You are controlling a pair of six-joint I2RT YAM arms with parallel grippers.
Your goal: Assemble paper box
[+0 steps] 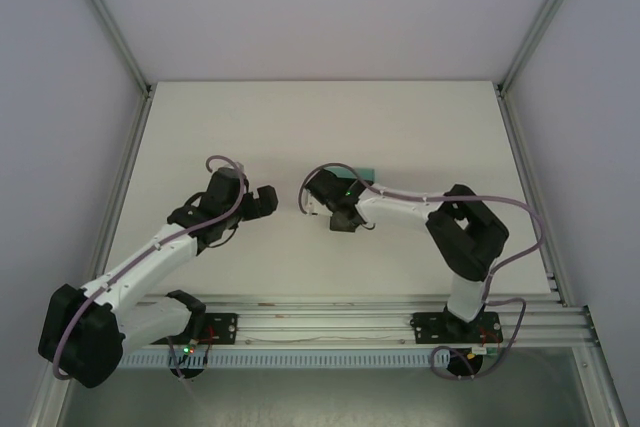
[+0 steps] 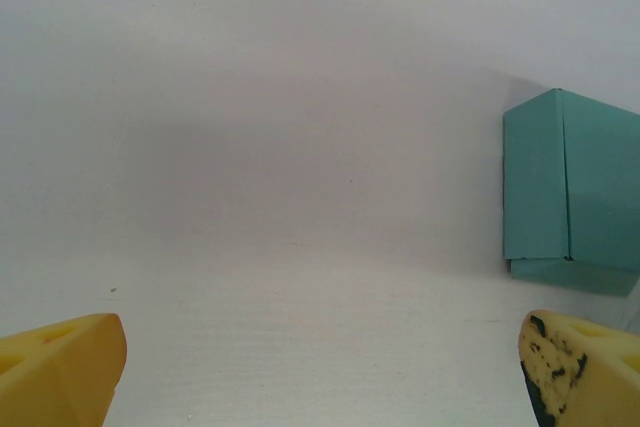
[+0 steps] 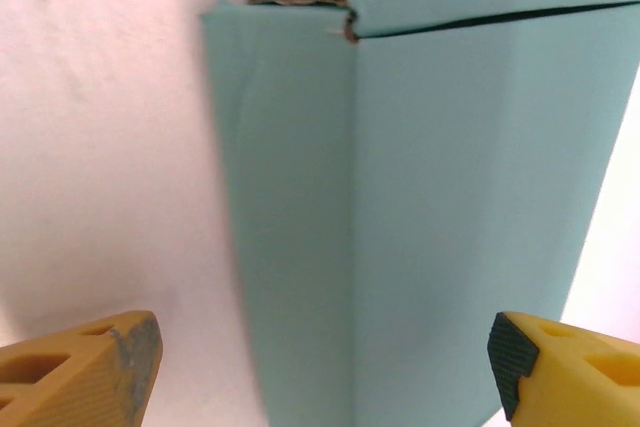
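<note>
One folded teal paper box [image 3: 450,197]

I see the teal-green thin-card paper box [image 3: 450,217] folded into a closed rectangular block, lying across the centre and right of the right wrist view. Its upper-left corner is frayed brown.
</note>
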